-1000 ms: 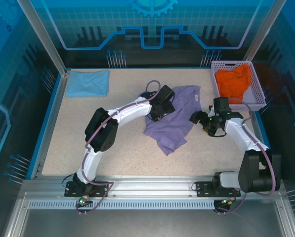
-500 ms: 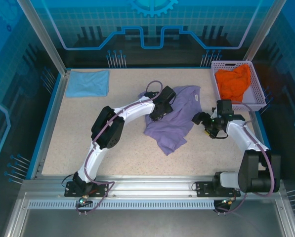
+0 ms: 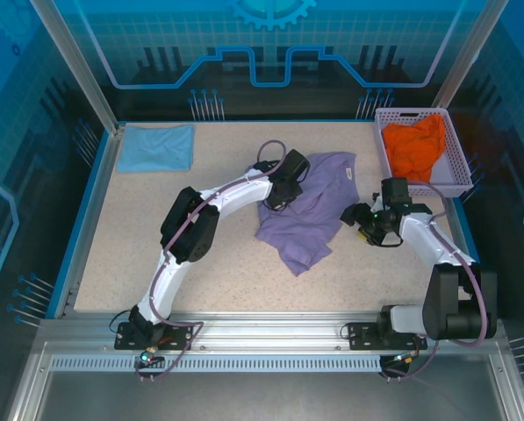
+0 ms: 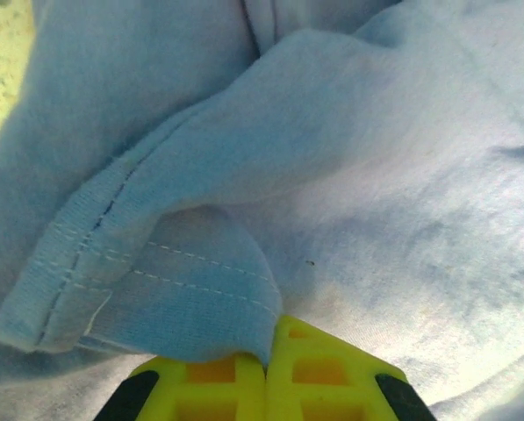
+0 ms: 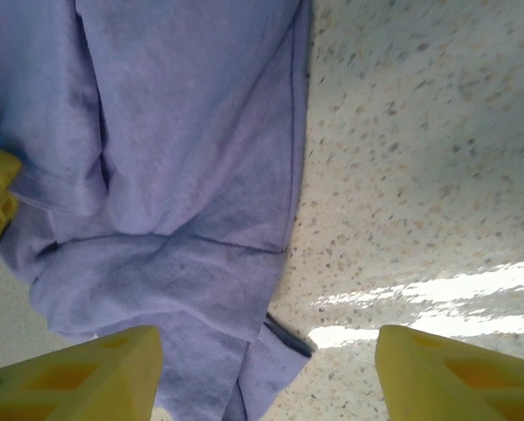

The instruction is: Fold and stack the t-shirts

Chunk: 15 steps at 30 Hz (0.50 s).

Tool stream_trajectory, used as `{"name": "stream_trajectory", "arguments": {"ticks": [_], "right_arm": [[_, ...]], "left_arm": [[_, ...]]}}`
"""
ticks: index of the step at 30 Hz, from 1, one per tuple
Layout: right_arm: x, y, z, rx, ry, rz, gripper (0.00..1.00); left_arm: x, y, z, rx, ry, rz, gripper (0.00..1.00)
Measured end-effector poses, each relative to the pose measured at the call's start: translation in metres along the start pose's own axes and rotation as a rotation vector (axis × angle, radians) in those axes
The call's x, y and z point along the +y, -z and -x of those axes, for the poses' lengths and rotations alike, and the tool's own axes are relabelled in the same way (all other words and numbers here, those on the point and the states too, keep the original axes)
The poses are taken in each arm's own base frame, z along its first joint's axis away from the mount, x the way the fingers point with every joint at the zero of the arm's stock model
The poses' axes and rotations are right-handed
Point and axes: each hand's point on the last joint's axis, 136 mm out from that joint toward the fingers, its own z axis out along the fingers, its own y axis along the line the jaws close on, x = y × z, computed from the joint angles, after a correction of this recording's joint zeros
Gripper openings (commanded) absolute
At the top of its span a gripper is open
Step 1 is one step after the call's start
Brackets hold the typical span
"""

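Lavender shirt (image 3: 310,206) lies crumpled, middle of bench (image 3: 139,246), not folded yet. Left hand (image 4: 266,368) clamped on its hem; right hand (image 5: 266,364) jaws apart at its rt edge. Blue shirt (image 3: 156,147) looks folded, far-left corner. Orange shirt (image 3: 413,145) bunched in basket (image 3: 461,175). Approx one of three done, no stack.

Crumpled lavender t-shirt (image 5: 174,158) on speckled table (image 5: 419,149) (glare patch); right gripper (image 5: 266,355), jaws apart.
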Motion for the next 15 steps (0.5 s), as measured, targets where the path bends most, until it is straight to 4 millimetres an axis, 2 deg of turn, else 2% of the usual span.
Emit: {"name": "stream_trajectory", "arguments": {"ticks": [2,4,8,11,15], "right_arm": [[0.003,-0.002,-0.007,0.023,0.019,0.003,0.55],[0.007,-0.004,-0.014,0.043,0.035,0.007,0.54],[0.011,-0.011,-0.034,0.095,0.066,0.004,0.59],[0.014,-0.014,-0.05,0.13,0.089,-0.013,0.62],[0.01,-0.012,-0.058,0.125,0.074,-0.021,0.62]], "left_arm": [[-0.004,0.011,0.004,-0.012,-0.025,-0.028,0.0],[-0.012,0.031,0.01,-0.03,-0.051,-0.069,0.0],[-0.035,0.092,0.027,-0.092,-0.089,-0.209,0.0],[-0.044,0.135,0.036,-0.137,-0.107,-0.299,0.0],[-0.048,0.17,0.044,-0.166,-0.139,-0.378,0.0]]}}
